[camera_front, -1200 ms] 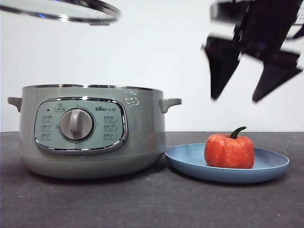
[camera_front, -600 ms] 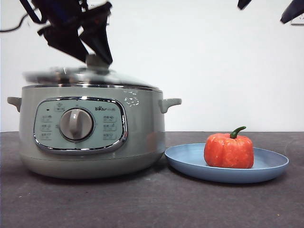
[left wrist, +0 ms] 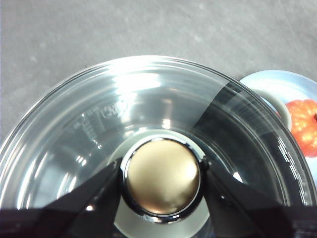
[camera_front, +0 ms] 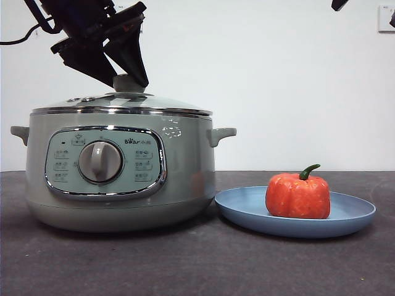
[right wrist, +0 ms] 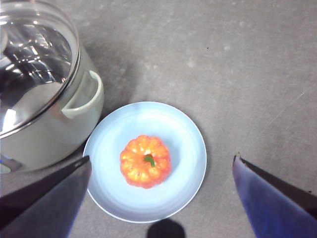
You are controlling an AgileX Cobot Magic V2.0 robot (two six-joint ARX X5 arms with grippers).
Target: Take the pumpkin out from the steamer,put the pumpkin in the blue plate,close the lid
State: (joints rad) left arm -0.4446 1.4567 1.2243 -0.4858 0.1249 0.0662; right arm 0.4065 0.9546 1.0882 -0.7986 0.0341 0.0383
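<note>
We see the lid point(camera_front: 120, 103) seated level on the steamer point(camera_front: 120, 169), its chrome rim lying flat along the pot's top edge and its knob point(left wrist: 162, 178) pointing straight up. Our left claw point(camera_front: 125, 77) comes down from the upper left of the front view, and its 2 black jaws press against opposite sides of that knob, so it is clamped on the lid. The steamer stands upright on the dark tabletop point(camera_front: 185, 259) with its control panel and dial point(camera_front: 99, 161) facing the front camera and 1 small handle point(camera_front: 221, 134) sticking out toward the blue plate point(camera_front: 352, 219). The plate sits flat just beside the steamer's base; we cannot tell whether the 2 touch. The pumpkin point(camera_front: 298, 196) rests upright near the middle of the plate, slightly wider than it is tall, its curved green stem point(camera_front: 308, 171) rising from the top and bending toward the right of the front view. Our right claw point(right wrist: 161, 198) hangs high above the plate with its jaws spread wide, gripping nothing.
</note>
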